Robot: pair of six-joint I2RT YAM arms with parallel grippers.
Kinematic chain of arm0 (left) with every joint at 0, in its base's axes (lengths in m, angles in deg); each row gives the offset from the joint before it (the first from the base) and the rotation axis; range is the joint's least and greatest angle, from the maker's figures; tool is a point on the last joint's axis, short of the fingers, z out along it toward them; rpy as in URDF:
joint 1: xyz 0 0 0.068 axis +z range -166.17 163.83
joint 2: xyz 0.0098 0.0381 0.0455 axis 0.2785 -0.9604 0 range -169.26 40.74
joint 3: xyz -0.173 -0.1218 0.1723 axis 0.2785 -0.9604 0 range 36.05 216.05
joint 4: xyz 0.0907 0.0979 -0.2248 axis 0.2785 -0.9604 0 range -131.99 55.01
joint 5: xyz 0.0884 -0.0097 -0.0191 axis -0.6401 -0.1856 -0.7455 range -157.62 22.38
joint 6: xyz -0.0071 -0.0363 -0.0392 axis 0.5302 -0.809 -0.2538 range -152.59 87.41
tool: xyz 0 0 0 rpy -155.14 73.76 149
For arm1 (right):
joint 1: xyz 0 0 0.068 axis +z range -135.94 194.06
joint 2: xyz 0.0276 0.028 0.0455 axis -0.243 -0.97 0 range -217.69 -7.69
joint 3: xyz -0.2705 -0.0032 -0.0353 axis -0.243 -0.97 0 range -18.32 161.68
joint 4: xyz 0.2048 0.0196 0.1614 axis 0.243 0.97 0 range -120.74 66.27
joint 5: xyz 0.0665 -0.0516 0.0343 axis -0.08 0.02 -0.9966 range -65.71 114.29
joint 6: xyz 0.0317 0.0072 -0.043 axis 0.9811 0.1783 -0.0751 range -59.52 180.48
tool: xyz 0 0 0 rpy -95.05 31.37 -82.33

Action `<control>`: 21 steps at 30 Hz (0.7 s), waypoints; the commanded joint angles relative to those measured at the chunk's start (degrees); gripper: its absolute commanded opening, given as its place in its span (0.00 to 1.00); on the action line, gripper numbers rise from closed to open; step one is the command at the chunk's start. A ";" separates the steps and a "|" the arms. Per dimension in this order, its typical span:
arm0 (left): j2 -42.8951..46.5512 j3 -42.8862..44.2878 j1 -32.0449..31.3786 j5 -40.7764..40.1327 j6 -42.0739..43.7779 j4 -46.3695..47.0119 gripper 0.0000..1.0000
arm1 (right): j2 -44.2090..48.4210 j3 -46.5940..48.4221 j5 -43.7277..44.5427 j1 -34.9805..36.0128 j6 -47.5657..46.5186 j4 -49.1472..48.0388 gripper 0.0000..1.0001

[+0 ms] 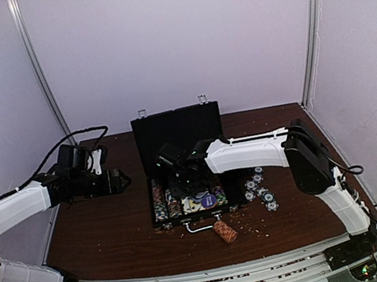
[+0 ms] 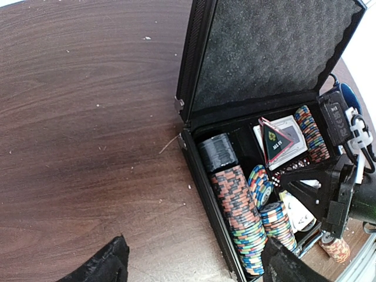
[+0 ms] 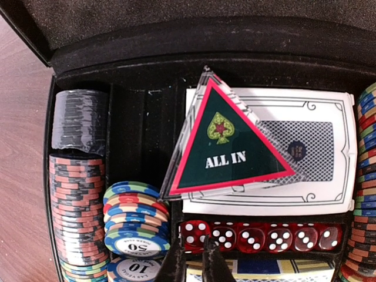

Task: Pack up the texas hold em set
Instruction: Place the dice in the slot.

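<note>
Right gripper (image 3: 194, 258) fingers sit closest to the right wrist lens, drawn almost together with nothing visible between them, above small red translucent dice (image 3: 261, 236) inside the flat black hinged briefcase (image 3: 176, 44). A clear triangular "ALL IN" marker (image 3: 226, 141) hides part of your white-bordered card deck (image 3: 320, 158). From the left wrist, your left gripper (image 2: 194, 265) hangs spread wide over the brown wooden table (image 2: 88, 117); the right arm (image 2: 338, 123) blocks part of the briefcase's right side. From above, loose striped poker chips (image 1: 259, 188) lie beside it; an orange speckled roll (image 1: 226, 231) is too blurred to identify.
</note>
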 commanded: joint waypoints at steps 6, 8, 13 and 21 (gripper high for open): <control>0.48 -0.56 0.49 0.90 0.45 2.27 0.81 | -3.17 -2.16 0.88 0.31 0.45 4.52 0.07; 0.32 -0.63 0.54 0.87 0.45 2.27 0.81 | -3.55 -2.12 1.49 0.37 0.55 4.68 0.08; 0.33 -0.74 0.51 0.95 0.45 2.29 0.81 | -4.47 -0.77 4.68 -0.09 1.57 7.81 0.08; 0.59 -0.83 0.55 0.97 0.45 2.45 0.81 | -2.49 -0.59 6.45 -1.08 2.91 7.63 0.10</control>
